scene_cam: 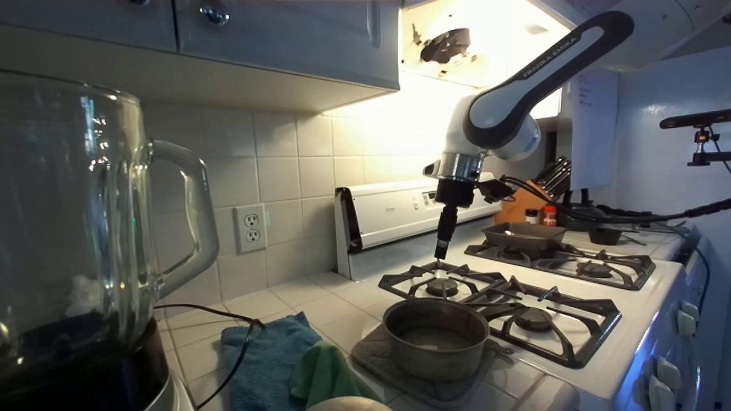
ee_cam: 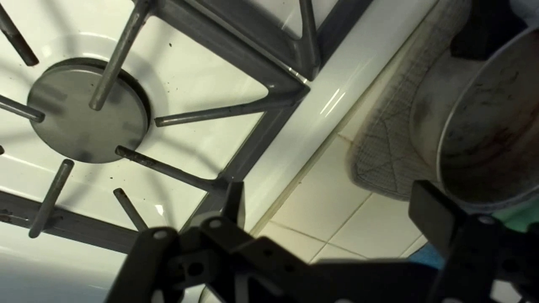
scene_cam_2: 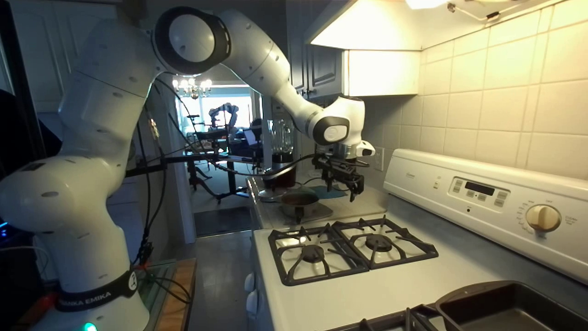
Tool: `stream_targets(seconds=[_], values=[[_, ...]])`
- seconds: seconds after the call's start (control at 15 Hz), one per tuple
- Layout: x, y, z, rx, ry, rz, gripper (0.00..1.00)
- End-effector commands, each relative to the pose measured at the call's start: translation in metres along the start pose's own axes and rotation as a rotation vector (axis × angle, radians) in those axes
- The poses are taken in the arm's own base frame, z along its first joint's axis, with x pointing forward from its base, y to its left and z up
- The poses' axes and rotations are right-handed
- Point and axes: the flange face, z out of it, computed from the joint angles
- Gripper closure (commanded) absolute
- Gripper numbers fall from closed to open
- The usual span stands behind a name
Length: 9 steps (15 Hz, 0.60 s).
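The pot (ee_cam: 497,126) sits on a grey pad (ee_cam: 387,160) beside the stove (ee_cam: 309,126). If you reach for it, I'd go slow and line the fingers (ee_cam: 433,214) up before you go low. In the wrist view it lies toward 2 o'clock from your gripper (ee_cam: 330,198), not between the fingers. They are spread wide and hold nothing. They hang about a hand's width up. The burner (ee_cam: 80,128) and its iron bars (ee_cam: 227,45) are toward 10 o'clock.
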Motion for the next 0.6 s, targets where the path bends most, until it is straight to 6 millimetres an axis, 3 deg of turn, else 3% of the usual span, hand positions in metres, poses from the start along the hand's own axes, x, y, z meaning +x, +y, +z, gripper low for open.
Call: stream_targets(seconds=[0.0, 0.53], values=[[-0.044, -0.021, -0.007, -0.032, 0.056, -0.062, 0.00], [-0.089, -0.045, -0.022, 0.129, 0.211, -0.203, 0.00]])
